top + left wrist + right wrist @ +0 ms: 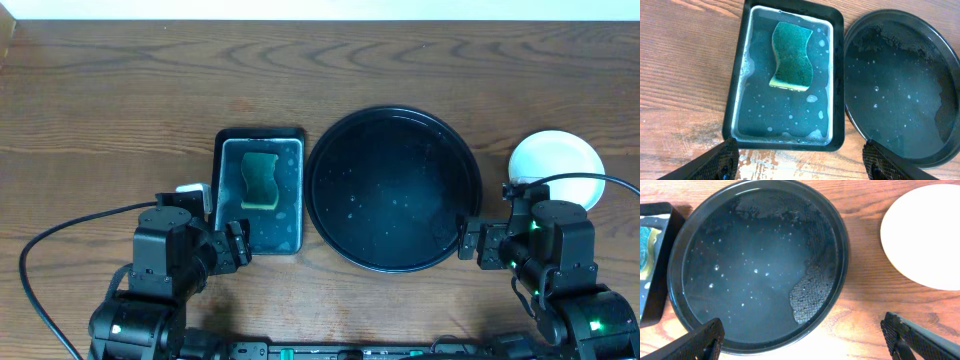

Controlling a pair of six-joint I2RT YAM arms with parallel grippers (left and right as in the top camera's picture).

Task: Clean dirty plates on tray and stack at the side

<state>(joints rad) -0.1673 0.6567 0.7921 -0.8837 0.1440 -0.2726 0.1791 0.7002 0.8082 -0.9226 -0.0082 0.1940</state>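
Observation:
The large round black tray [393,109] sits mid-table, holding only soapy water and no plates; it also shows in the left wrist view [900,85] and the right wrist view [755,265]. A pale plate [556,165] lies on the wood right of the tray, also in the right wrist view [925,235]. Only its top face shows, so I cannot tell how many plates are stacked there. My left gripper [232,248] [800,165] is open and empty at the near edge of the small tray. My right gripper [480,243] [802,340] is open and empty over the round tray's near right rim.
A small rectangular black tray [290,235] [735,100] with soapy water holds a green-yellow sponge [261,180] [792,56], left of the round tray. Wet patches mark the wood in front of it. Cables trail at both near corners.

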